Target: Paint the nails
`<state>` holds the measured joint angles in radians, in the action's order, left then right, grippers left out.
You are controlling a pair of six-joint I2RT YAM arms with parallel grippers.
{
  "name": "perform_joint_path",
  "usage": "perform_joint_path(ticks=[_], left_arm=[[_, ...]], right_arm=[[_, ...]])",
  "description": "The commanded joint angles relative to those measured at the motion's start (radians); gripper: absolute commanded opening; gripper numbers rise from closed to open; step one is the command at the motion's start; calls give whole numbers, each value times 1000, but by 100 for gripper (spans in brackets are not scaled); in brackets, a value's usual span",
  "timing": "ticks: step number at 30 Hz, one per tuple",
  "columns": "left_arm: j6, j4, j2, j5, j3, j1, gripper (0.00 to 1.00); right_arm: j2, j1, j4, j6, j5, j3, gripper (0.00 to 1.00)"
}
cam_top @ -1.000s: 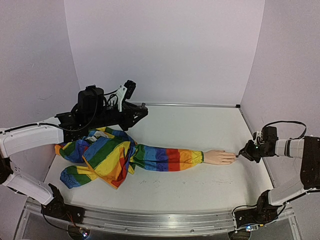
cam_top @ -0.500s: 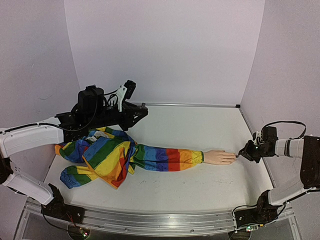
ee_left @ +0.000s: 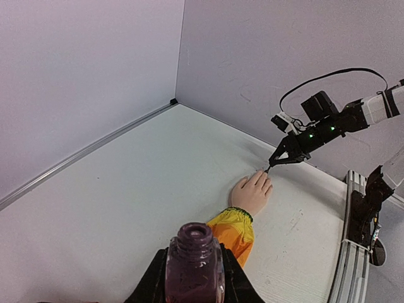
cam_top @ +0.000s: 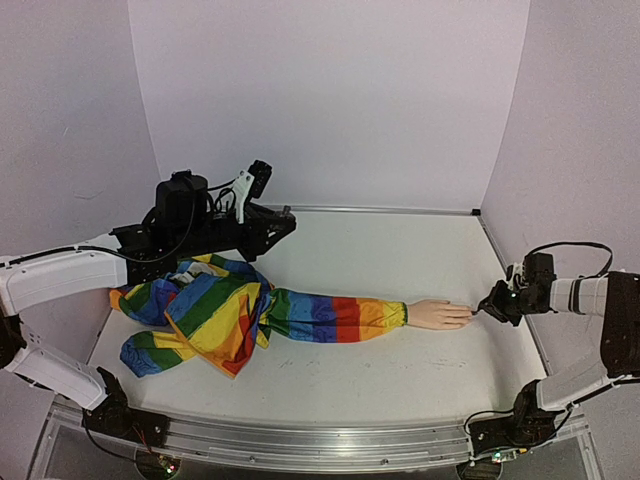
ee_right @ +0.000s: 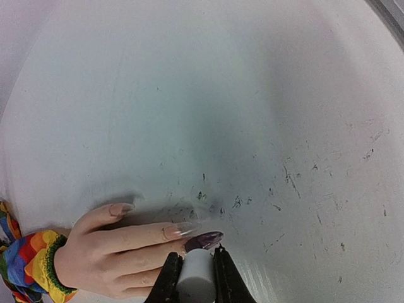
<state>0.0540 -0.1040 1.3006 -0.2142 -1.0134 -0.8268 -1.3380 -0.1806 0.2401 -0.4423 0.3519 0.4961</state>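
The pale peach mannequin hand (cam_top: 438, 314) lies palm down on the table, in a rainbow-striped sleeve (cam_top: 330, 316). In the right wrist view one nail (ee_right: 203, 240) is painted dark purple; the nail beside it (ee_right: 178, 230) and the thumb nail (ee_right: 120, 208) are peach. My right gripper (ee_right: 196, 278) is shut on a white brush cap (ee_right: 196, 283), right at the purple nail; the brush tip is hidden. It also shows in the top view (cam_top: 487, 308). My left gripper (ee_left: 194, 278) is shut on an open bottle of purple polish (ee_left: 194, 265), held above the table's back left (cam_top: 252, 183).
The rainbow garment (cam_top: 195, 315) is bunched on the left half of the table. Purple walls stand close behind and on both sides. The white tabletop (ee_right: 303, 145) around the fingertips is scuffed with dark marks.
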Motion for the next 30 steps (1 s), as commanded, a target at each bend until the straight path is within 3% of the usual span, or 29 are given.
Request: perform_joint_path(ticks=[1,20,30], left_arm=[[3,-44,-33,4,-23,-6,0],[-4,-42,-38,9,-19,-6,0],[1,-44,-40,3,-16,-6,0]], right_arm=[[5,0,1,5,-30,-1,0],[35,-1,-10,-8,-98,2,0],[42,-1,-21,4,15,2,0]])
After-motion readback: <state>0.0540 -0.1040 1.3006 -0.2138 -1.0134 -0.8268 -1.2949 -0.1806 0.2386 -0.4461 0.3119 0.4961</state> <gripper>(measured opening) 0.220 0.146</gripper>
